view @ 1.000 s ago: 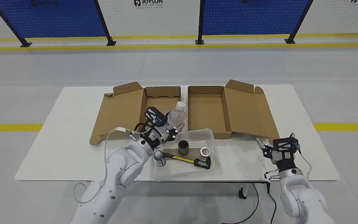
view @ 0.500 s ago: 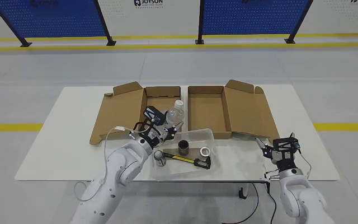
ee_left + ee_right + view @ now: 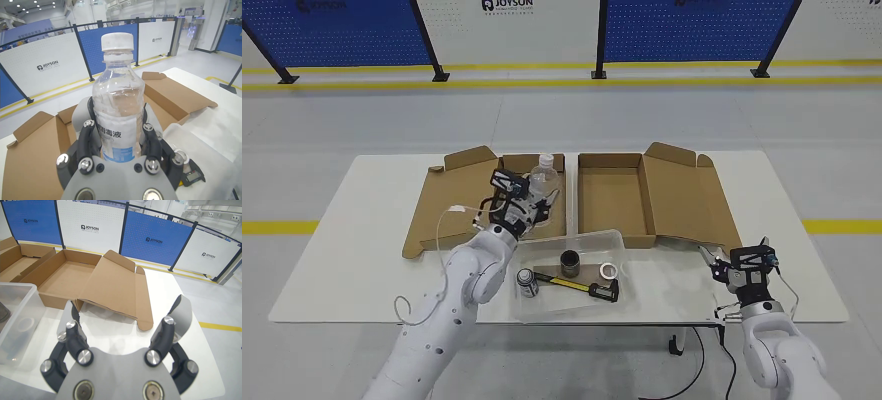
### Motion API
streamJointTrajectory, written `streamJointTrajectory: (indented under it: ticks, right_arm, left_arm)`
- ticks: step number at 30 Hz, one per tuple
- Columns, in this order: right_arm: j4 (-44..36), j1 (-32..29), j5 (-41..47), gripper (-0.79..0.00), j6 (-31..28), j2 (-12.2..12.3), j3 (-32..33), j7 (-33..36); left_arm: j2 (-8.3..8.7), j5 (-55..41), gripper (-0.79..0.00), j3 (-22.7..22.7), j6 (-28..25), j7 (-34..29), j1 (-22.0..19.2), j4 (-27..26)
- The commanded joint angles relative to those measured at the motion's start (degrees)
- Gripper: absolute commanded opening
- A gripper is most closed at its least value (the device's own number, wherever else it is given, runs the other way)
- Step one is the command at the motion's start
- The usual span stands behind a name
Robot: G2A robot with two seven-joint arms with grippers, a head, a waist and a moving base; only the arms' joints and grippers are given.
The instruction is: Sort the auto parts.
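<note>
While the left gripper (image 3: 117, 123) clasps the bottle (image 3: 117, 85) over a box (image 3: 454, 205), the right gripper (image 3: 125, 308) spread wide, parts (image 3: 569, 265) in the bin (image 3: 582, 237) await sorting.

The bottle's (image 3: 117, 106) base is hidden behind the left gripper's (image 3: 117, 123) body, and the bottle is between the fingers (image 3: 84, 113). A caliper (image 3: 192, 176) is half hidden behind that gripper. In the right wrist view, the clear bin (image 3: 22, 306) and the dark cylinder (image 3: 2, 313) inside it are cut by the picture's edge.
</note>
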Motion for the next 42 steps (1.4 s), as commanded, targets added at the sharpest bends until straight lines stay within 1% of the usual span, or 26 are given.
streamJointTrajectory:
  ticks: [1, 6, 9, 11, 15, 19, 36, 37, 39, 40, 41, 42]
  right_arm:
    - [0.00, 0.00, 0.00, 0.000, 0.00, 0.00, 0.00, 0.00]
    - [0.00, 0.00, 0.00, 0.000, 0.00, 0.00, 0.00, 0.00]
    - [0.00, 0.00, 0.00, 0.000, 0.00, 0.00, 0.00, 0.00]
    - [0.00, 0.00, 0.00, 0.000, 0.00, 0.00, 0.00, 0.00]
    - [0.00, 0.00, 0.00, 0.000, 0.00, 0.00, 0.00, 0.00]
    - [0.00, 0.00, 0.00, 0.000, 0.00, 0.00, 0.00, 0.00]
    - [0.00, 0.00, 0.00, 0.000, 0.00, 0.00, 0.00, 0.00]
    - [0.00, 0.00, 0.00, 0.000, 0.00, 0.00, 0.00, 0.00]
    - [0.00, 0.00, 0.00, 0.000, 0.00, 0.00, 0.00, 0.00]
    - [0.00, 0.00, 0.00, 0.000, 0.00, 0.00, 0.00, 0.00]
    - [0.00, 0.00, 0.00, 0.000, 0.00, 0.00, 0.00, 0.00]
    - [0.00, 0.00, 0.00, 0.000, 0.00, 0.00, 0.00, 0.00]
  left_arm:
    - [-0.52, -0.22, -0.785, 0.77, 2.30, 0.56, -1.83, 3.42]
    - [-1.76, 0.06, -0.785, 3.14, 5.93, 0.73, -5.32, 11.56]
    - [-2.47, -0.57, -0.785, 4.39, 6.36, -0.71, -7.44, 16.13]
    - [-2.88, -0.62, -0.785, 5.01, 6.93, -0.58, -8.37, 18.37]
    - [-3.53, -0.82, -0.785, 5.64, 7.98, 0.44, -9.43, 21.09]
    - [-4.05, -0.98, -0.785, 6.04, 8.55, -0.88, -10.61, 23.39]
    - [-6.19, 1.23, -0.779, 8.36, 11.14, -11.92, -16.43, 32.38]
    - [-6.32, 1.13, -0.708, 8.38, 11.46, -12.50, -16.64, 32.81]
    - [-6.55, 1.14, -0.686, 8.51, 11.72, -12.98, -16.98, 33.39]
    - [-6.66, 1.09, -0.628, 8.57, 11.68, -13.33, -17.13, 33.70]
    - [-6.75, 1.19, -0.511, 8.63, 11.65, -13.55, -17.33, 33.96]
    - [-6.84, 1.19, -0.366, 8.64, 11.68, -13.59, -17.45, 34.17]
